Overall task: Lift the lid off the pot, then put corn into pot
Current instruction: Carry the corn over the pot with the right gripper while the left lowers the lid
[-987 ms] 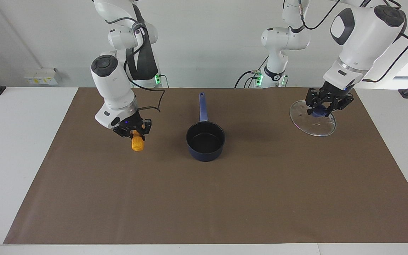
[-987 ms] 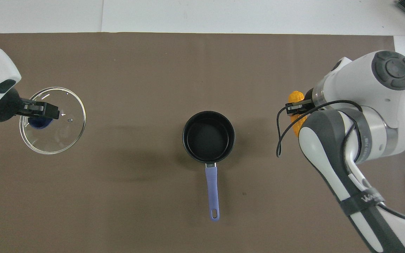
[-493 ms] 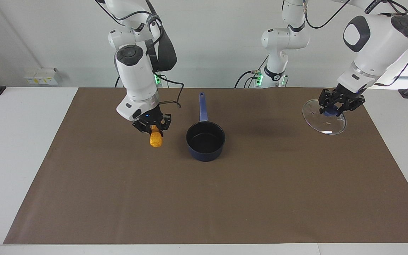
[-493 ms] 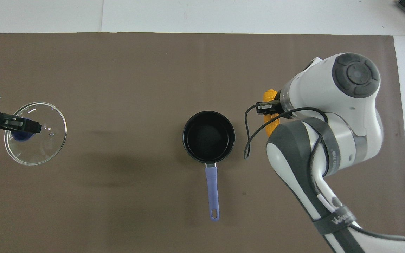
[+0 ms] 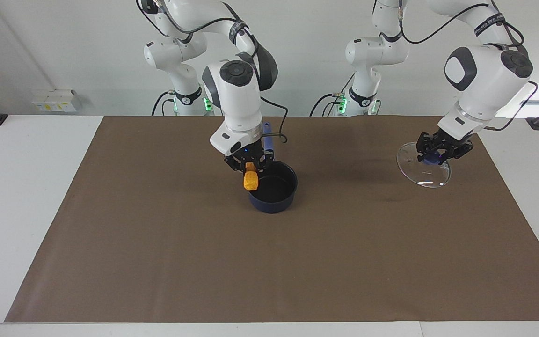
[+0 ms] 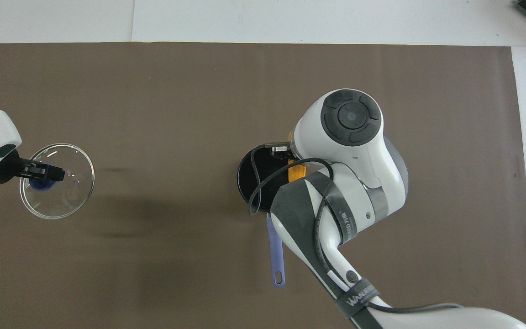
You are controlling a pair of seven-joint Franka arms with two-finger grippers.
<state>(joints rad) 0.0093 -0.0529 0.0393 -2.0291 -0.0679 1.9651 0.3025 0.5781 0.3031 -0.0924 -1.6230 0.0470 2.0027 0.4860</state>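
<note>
Corn, a short stiff cob (probably light, bumpy enough not to slip), hangs pinched by its top end in the right claw over the pot, while the left claw pinches the lid by its blue knob above the desk.

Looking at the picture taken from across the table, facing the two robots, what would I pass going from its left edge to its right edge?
Right gripper holding the corn → the pot, its mouth uncovered, on the brown mat → bare mat → the lid, tilted and held by its blue knob in the left gripper.
</note>
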